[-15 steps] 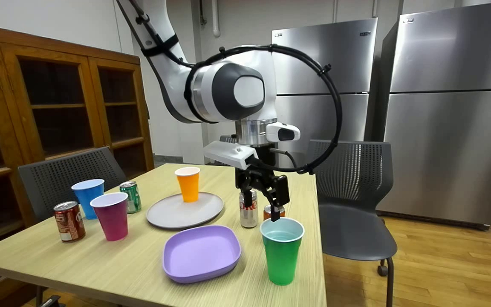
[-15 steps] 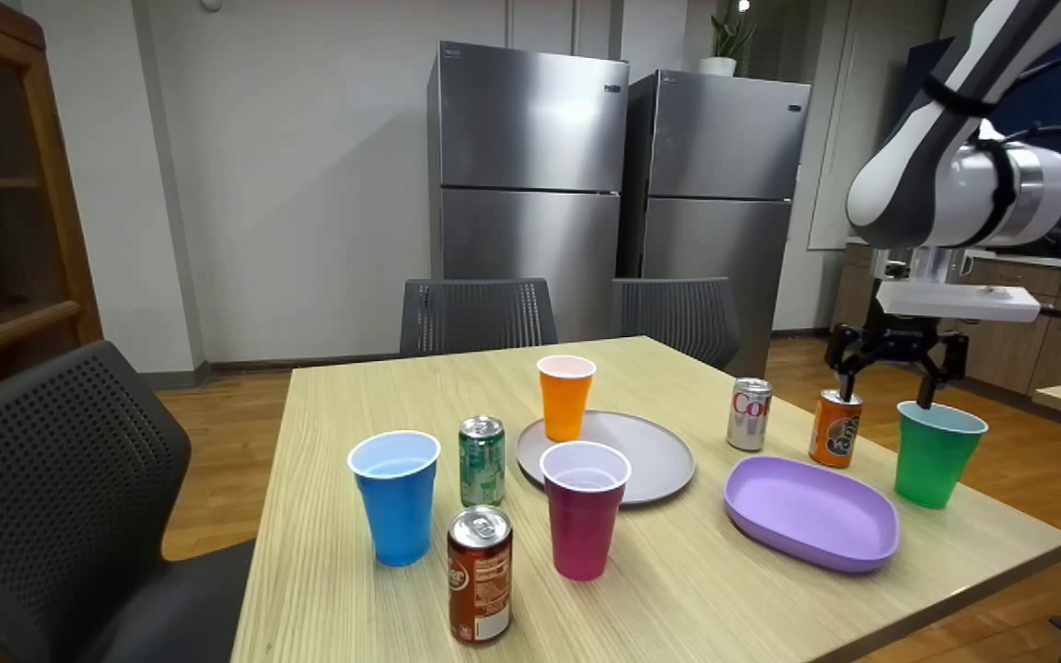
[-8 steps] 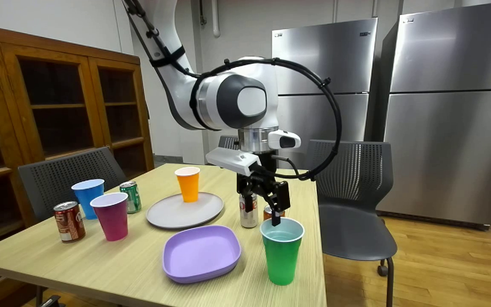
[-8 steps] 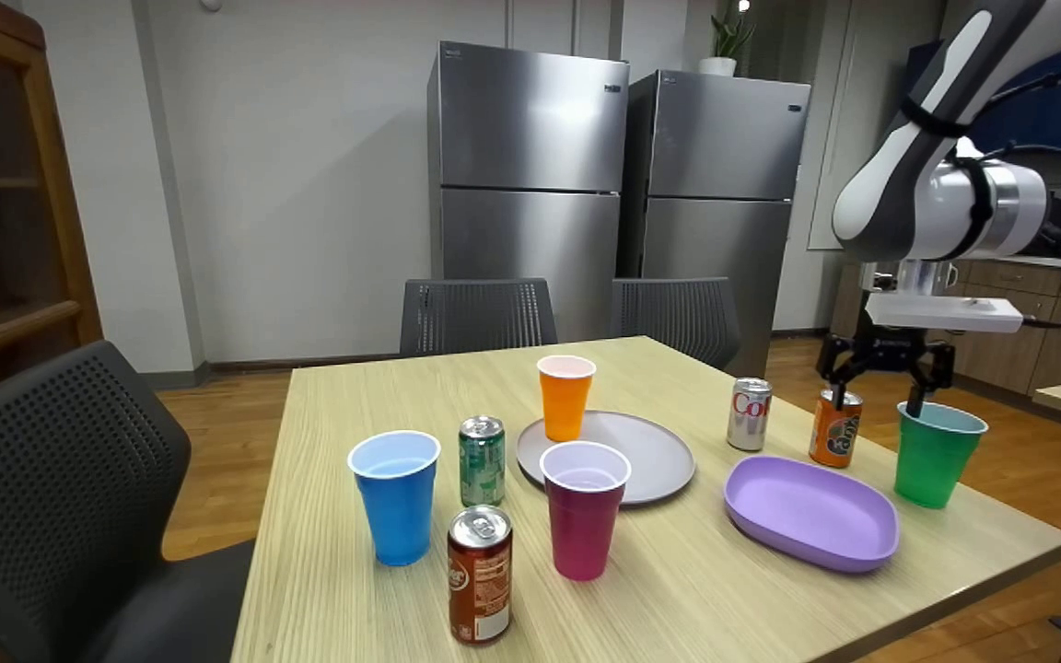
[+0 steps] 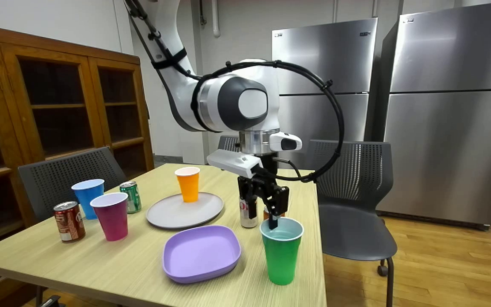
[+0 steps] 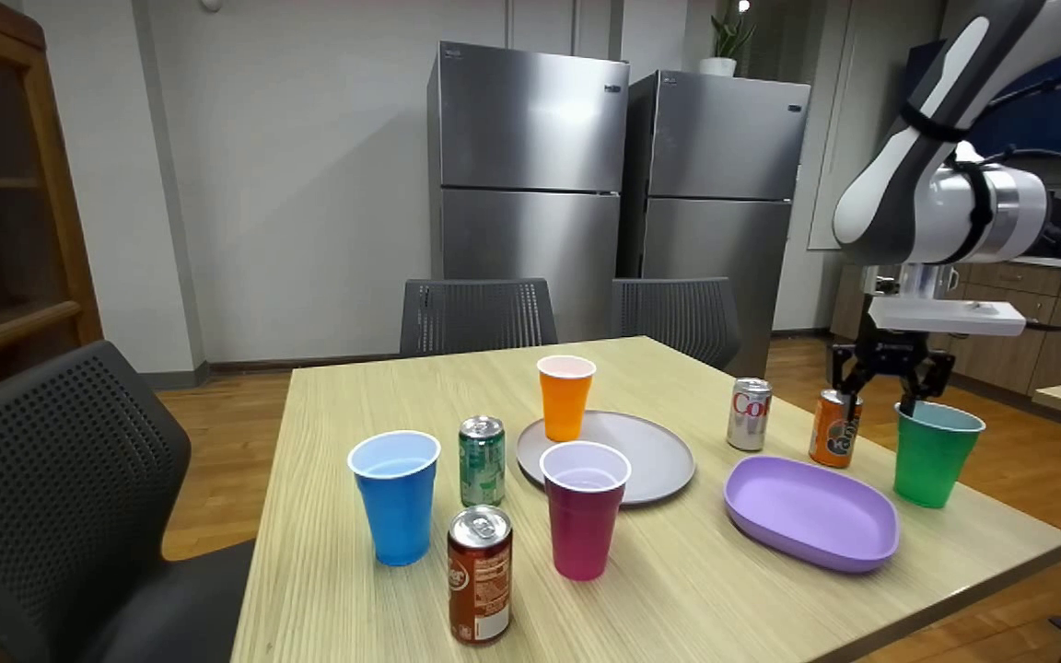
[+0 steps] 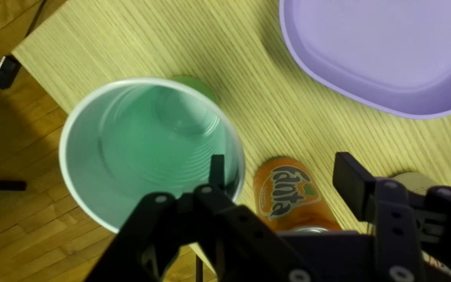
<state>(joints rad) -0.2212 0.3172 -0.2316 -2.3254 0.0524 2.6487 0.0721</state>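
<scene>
The green cup (image 5: 282, 256) stands upright, mouth up, long axis vertical, near an edge of the table (image 5: 143, 251); a strip of wood parts it from the purple plate (image 5: 201, 252). And the gripper (image 6: 879, 412), fingers well apart, gripping nothing, has one tip right at the cup's mouth, the orange can (image 6: 832, 436) close by!

Has lowered the black two-fingered gripper (image 6: 879, 412) since a second ago, bringing the white-and-grey jointed robot arm (image 5: 245, 103) down too. Has drawn the jaws closer together. Has dipped one black fingertip (image 7: 217, 169) into the mouth of the tall green plastic cup (image 6: 934, 462), shifting it a trace.
</scene>
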